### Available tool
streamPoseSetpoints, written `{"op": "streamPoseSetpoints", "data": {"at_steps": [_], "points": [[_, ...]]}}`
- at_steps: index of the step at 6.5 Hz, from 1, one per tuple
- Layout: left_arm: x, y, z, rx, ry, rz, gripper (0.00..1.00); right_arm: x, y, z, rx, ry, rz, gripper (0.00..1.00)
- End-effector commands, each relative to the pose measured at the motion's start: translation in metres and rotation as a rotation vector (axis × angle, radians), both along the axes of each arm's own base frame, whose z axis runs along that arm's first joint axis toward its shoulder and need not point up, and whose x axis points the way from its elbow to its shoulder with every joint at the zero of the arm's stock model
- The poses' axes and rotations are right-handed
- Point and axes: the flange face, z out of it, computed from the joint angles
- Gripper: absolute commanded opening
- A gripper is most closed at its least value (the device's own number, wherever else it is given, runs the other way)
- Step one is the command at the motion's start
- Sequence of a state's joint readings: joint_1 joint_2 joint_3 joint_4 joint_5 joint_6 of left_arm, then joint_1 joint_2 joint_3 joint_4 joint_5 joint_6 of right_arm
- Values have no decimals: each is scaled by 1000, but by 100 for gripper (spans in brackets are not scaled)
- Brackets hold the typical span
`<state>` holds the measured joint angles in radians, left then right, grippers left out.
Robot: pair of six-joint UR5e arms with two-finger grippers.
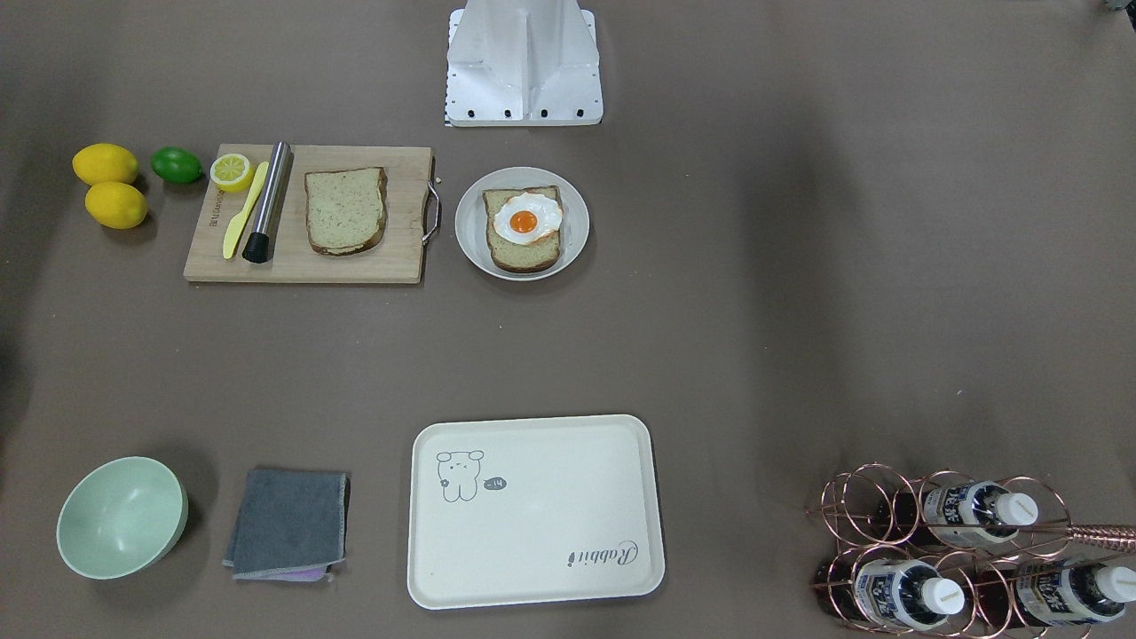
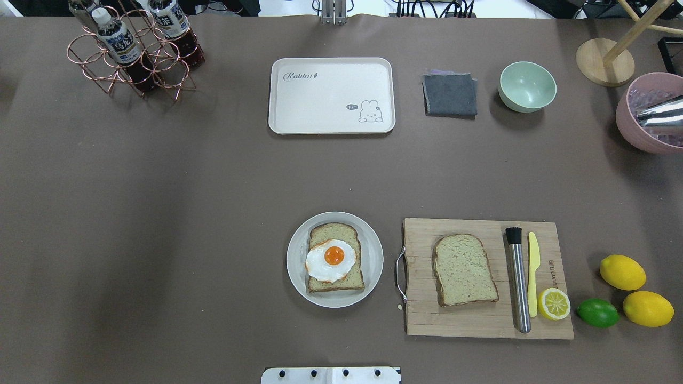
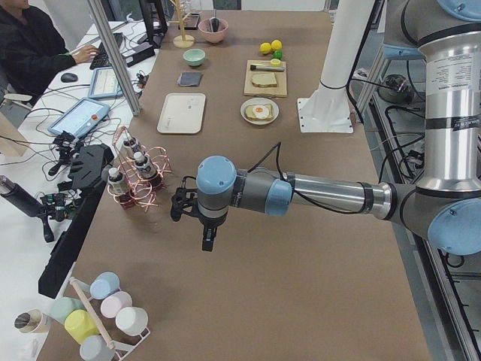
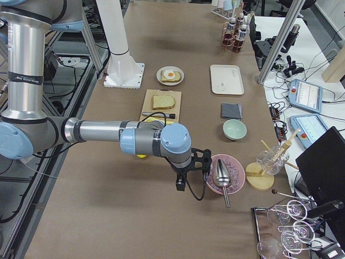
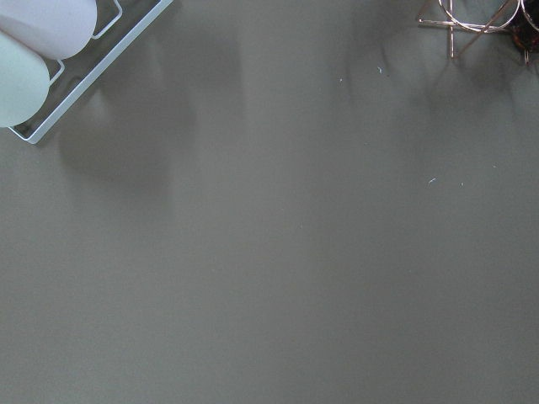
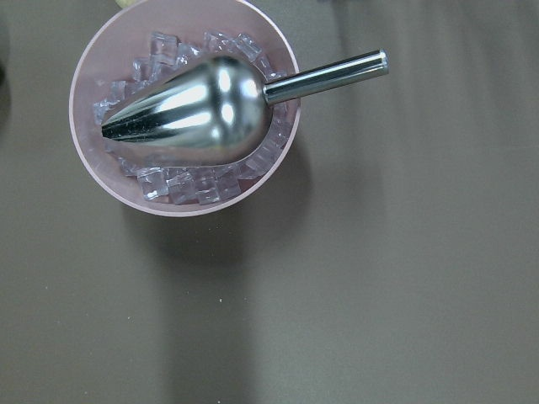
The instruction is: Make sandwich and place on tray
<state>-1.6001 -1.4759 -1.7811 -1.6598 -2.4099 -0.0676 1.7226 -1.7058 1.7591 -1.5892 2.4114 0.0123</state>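
- On the plate [image 2: 374,261], one bread slice [image 2: 335,233] carries the egg [image 2: 331,260]; the second slice [image 2: 464,269] lies on the cutting board [image 2: 480,319].
- Left claw [image 3: 208,242], right claw [image 4: 180,185]: empty; whether open or closed cannot be told.

Front camera is looking steeply down across the table [image 1: 799,311], tray [image 1: 550,497] nearest. Overhead camera is facing it from behind the robot base [image 1: 524,71], sharing tray, plate [image 2: 373,250] and board [image 2: 421,314]. Side cameras are looking lengthwise from either end. Wrist cameras are pointing straight down, close.
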Motion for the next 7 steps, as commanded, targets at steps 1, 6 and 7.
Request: {"op": "streamPoseSetpoints", "data": {"at_steps": [1,6,7], "points": [[0,-1,-1,1,0,0,98,-1,0,1,-2,0,0,100],[2,-5,-4,14,-1,7,98,0,-2,-2,6,1,-1,100],[2,-7,-4,30,-2,5,98,0,-2,-3,7,1,0,100]]}}
